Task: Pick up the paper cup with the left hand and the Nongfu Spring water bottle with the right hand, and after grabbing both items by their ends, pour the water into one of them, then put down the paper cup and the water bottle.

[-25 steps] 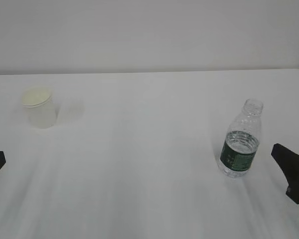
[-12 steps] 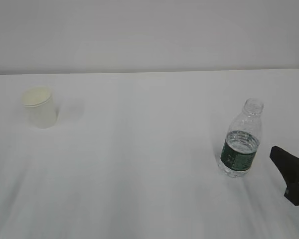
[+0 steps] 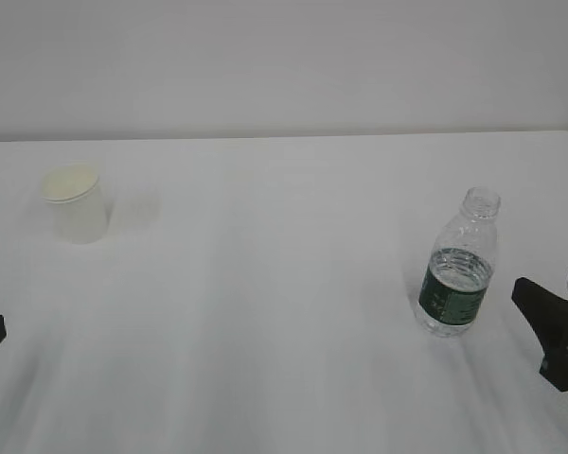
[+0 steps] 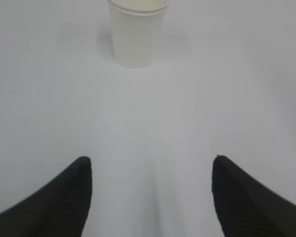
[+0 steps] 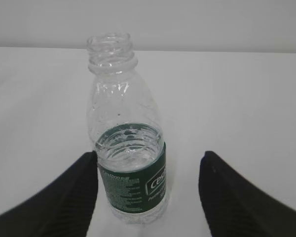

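White cup (image 4: 138, 30): stands upright on the table (image 3: 284, 284), well ahead of the left hand (image 4: 150, 195); its rim is cut off in the wrist view.
Left hand: fingers wide apart, holding nothing.
Bottle (image 5: 127, 143): upright, partly full, just ahead of the right hand (image 5: 148, 190).
Right hand: fingers spread, not touching the bottle; mostly cut off at the edge.
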